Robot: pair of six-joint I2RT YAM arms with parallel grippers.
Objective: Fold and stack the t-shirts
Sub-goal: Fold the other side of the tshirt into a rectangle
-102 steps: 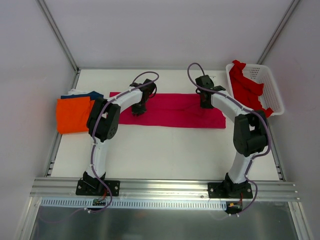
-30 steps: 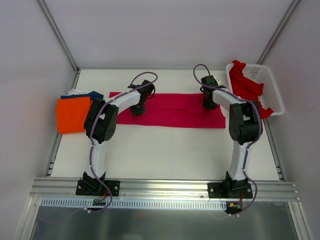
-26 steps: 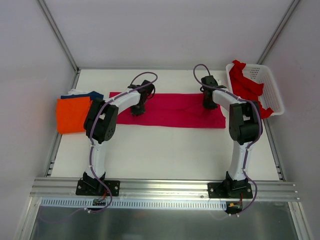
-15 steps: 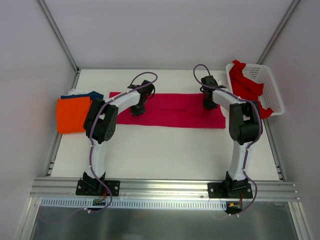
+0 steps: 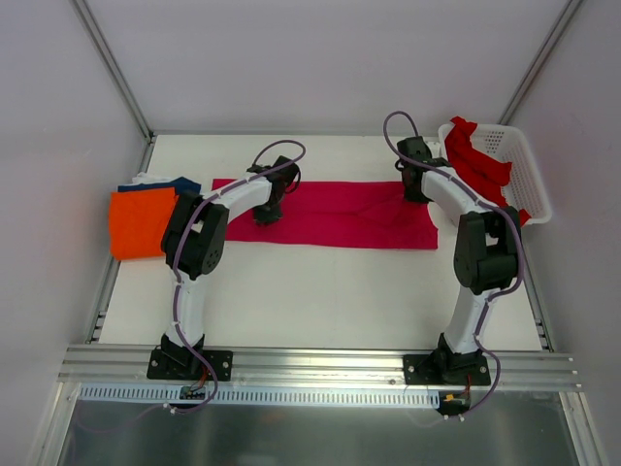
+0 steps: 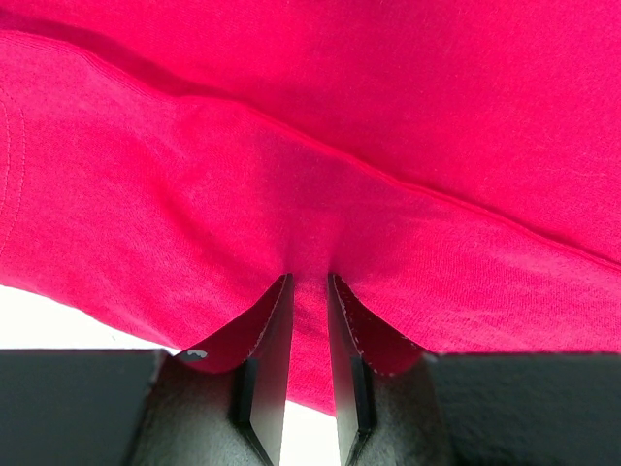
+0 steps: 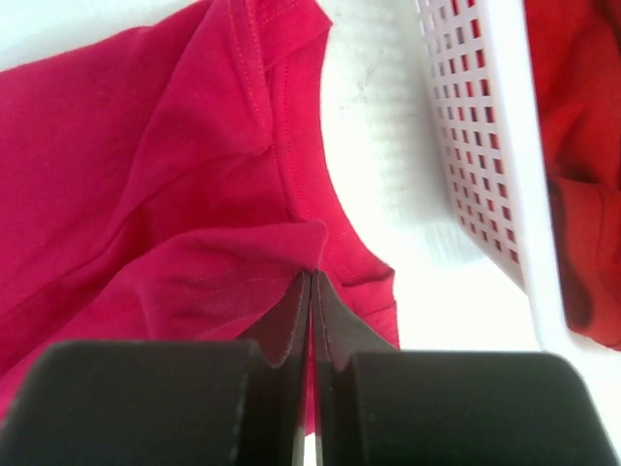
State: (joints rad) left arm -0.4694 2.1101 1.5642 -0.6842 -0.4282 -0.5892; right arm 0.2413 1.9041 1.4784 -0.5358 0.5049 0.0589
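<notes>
At the far left of the white table (image 5: 320, 291) we see an orange cloth t-shirt (image 5: 143, 222) folded into a flat rectangle. A navy cloth t-shirt (image 5: 160, 183) is folded just behind it and shows past its far edge. Beside them, a crimson-pink cloth t-shirt (image 5: 335, 216) lies as a long band across the middle of the table. The left gripper (image 6: 309, 282) stands on its left part, and its fingers (image 6: 267, 340) are drawn close, with the pink cloth lying flat under them. Toward the band's far right corner, the right gripper (image 7: 310, 277) has its fingers pressed flat together, and a peak of the same shirt's edge is caught at their tips. Just right of that corner sits a white plastic lattice basket (image 5: 532, 180), with a brighter red cloth t-shirt (image 5: 480, 170) heaped in it and spilling over its rim.
</notes>
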